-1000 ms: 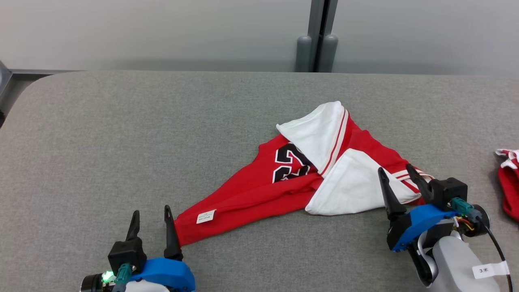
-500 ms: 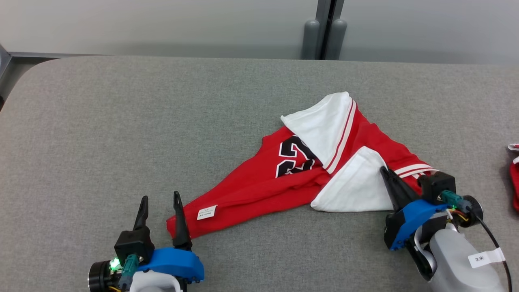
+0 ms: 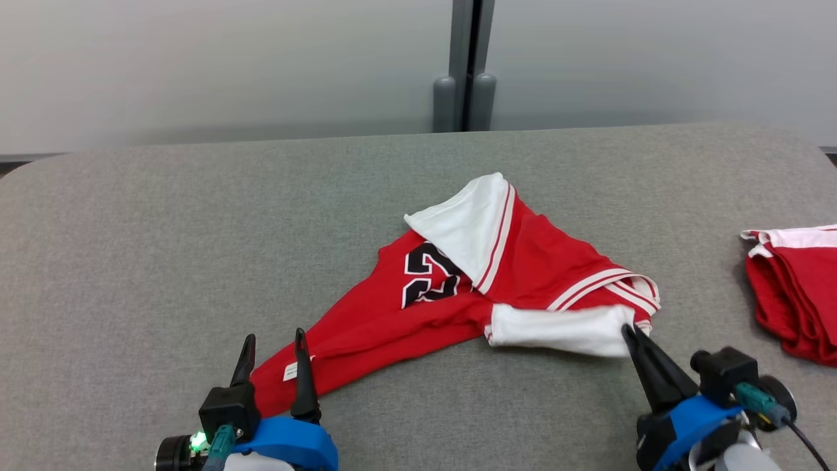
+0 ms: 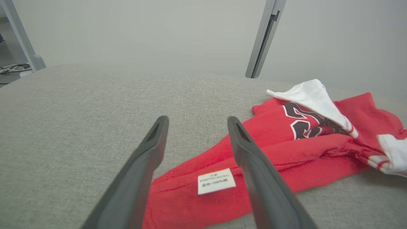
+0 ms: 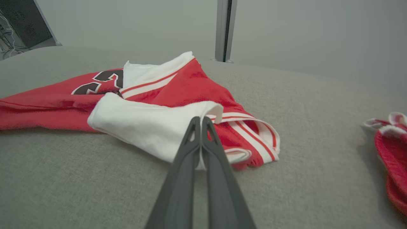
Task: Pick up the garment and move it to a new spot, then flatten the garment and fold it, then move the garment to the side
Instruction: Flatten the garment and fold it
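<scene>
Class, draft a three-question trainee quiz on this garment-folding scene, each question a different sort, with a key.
1. True or false: the right claw is shut on white fabric of the garment.
2. The left claw is: A) open around the corner bearing the label; B) shut on the label; C) gripping white fabric.
3. What lies at the table's right edge?
Key: 1 true; 2 A; 3 another red garment.

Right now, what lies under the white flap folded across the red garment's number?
Under the white flap, red garment fabric and part of the black number show; the number's remaining part is covered.
</scene>
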